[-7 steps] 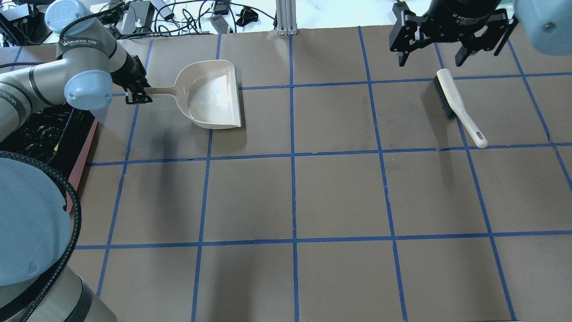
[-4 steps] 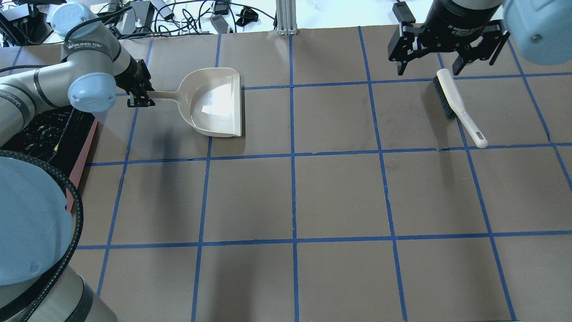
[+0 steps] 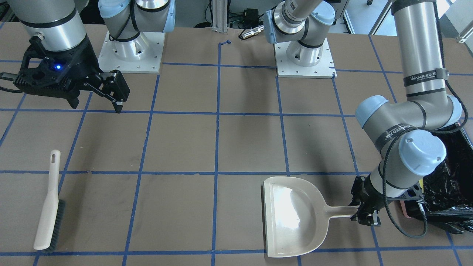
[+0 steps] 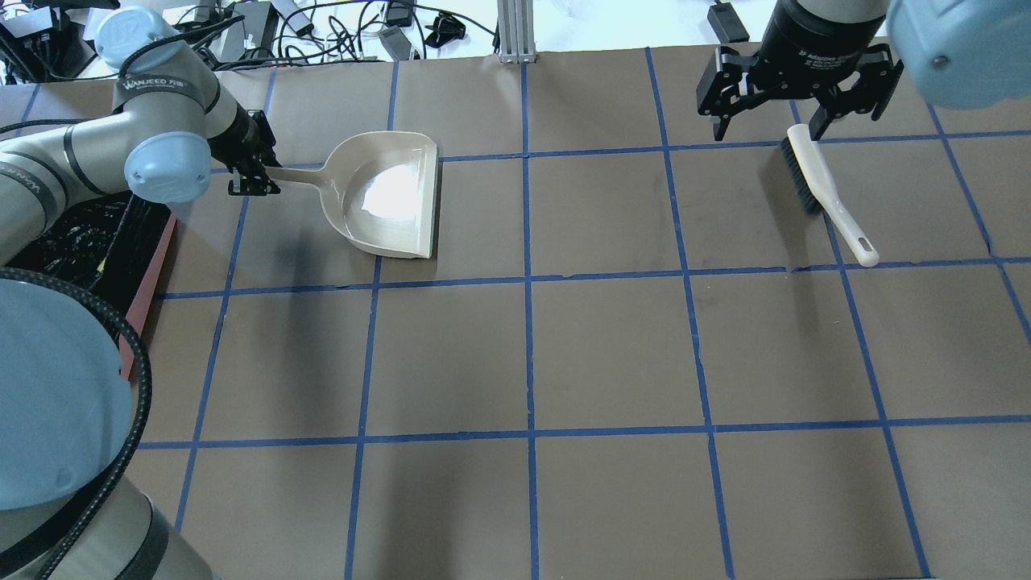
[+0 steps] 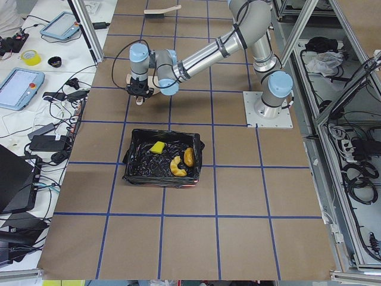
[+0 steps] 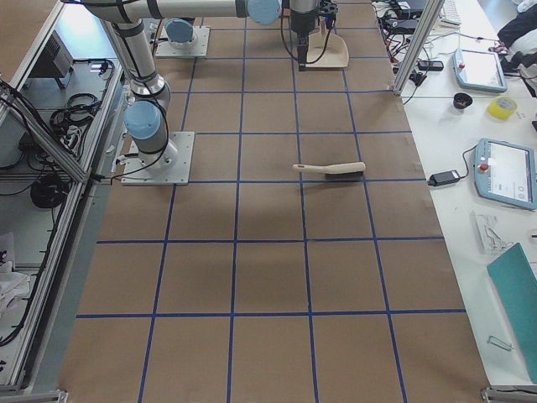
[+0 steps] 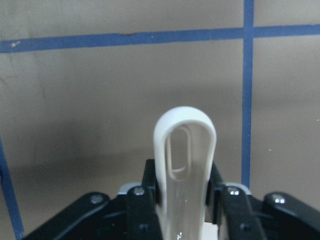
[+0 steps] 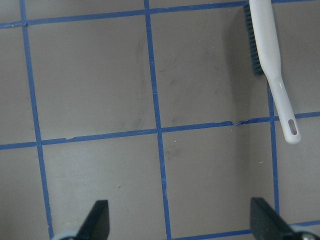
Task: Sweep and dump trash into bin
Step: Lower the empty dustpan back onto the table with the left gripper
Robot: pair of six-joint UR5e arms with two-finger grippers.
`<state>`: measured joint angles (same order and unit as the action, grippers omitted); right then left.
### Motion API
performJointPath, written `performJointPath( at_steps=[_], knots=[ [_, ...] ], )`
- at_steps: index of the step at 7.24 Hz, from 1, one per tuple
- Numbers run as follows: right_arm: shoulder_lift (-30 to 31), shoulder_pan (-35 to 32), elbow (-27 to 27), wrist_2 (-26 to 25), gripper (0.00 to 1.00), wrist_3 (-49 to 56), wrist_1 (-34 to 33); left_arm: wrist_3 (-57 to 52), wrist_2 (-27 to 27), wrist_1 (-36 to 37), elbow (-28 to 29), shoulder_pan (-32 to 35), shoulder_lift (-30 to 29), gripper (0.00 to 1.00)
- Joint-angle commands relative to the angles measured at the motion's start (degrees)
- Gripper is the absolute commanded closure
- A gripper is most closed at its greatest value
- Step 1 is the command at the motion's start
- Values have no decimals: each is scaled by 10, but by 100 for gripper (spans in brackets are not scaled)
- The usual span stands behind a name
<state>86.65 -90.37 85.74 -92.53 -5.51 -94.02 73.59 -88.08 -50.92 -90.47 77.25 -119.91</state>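
The trash lies in the bin [image 5: 134, 171], which shows in the exterior left view: a yellow sponge [image 5: 157, 147], a pale crescent slice [image 5: 176, 167] and a golden-brown lump [image 5: 189, 157]. The bin's black bag also shows at the overhead view's left edge [image 4: 80, 242]. My left gripper [image 4: 254, 174] is shut on the handle [image 7: 184, 160] of the empty beige dustpan [image 4: 388, 197], just beside the bin. My right gripper [image 4: 769, 127] is open and empty, hovering high to the left of the white brush [image 4: 823, 189], which lies flat on the table.
Brown table with a blue tape grid. Cables and devices lie past the far edge [image 4: 322, 28]. An aluminium post [image 4: 515, 32] stands at the far middle. Both arm bases [image 3: 303, 55] are bolted on the robot's side.
My left gripper has swung the dustpan a little toward the robot and turned it slightly. My right gripper has come lower.
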Motion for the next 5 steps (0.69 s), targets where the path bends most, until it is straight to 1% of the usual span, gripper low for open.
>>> performJointPath(
  at_steps=[1,5],
  knots=[
    [3,1,0,2,0,2,4,0,0,1,4,-1,-7,100],
    [12,-2,0,1,0,2,2,-26,0,1,7,-3,-8,100]
  ],
)
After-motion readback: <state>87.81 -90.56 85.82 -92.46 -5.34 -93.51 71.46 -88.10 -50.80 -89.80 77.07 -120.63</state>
